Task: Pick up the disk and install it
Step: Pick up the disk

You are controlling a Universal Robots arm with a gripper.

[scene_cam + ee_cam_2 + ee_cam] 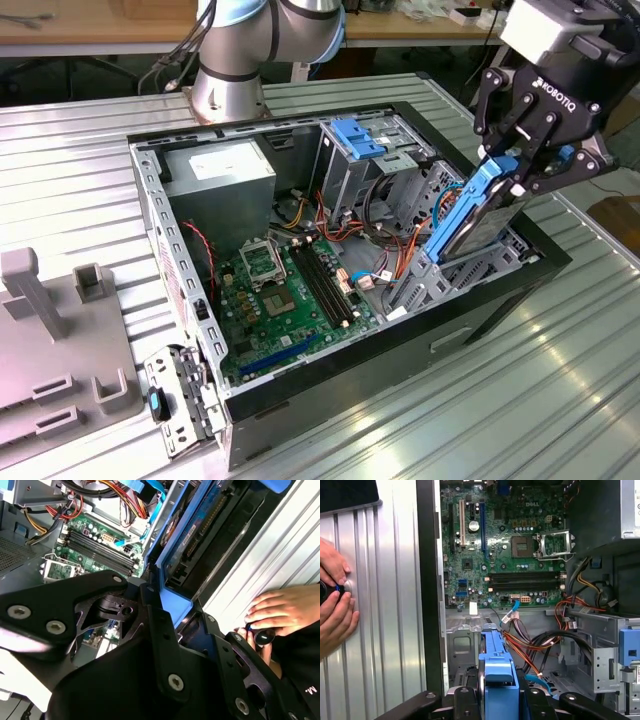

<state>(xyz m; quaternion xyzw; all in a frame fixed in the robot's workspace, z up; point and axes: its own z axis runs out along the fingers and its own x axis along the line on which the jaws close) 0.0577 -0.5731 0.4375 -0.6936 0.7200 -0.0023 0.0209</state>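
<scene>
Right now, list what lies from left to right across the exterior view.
From the left: grey plastic stand → grey power-supply box → blue latch → disk, tilted and clamped in the gripper.

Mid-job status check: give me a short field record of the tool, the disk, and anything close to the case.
Tool: the tool is shut on the disk, gripping the top end of its blue frame.
Disk pose: tilted, lower end inside the computer case at the exterior view's right, upper end above the rim.
Installed: not yet.
Nearby: a person's hands on the ribbed table beside the case, around a small dark object.
</scene>
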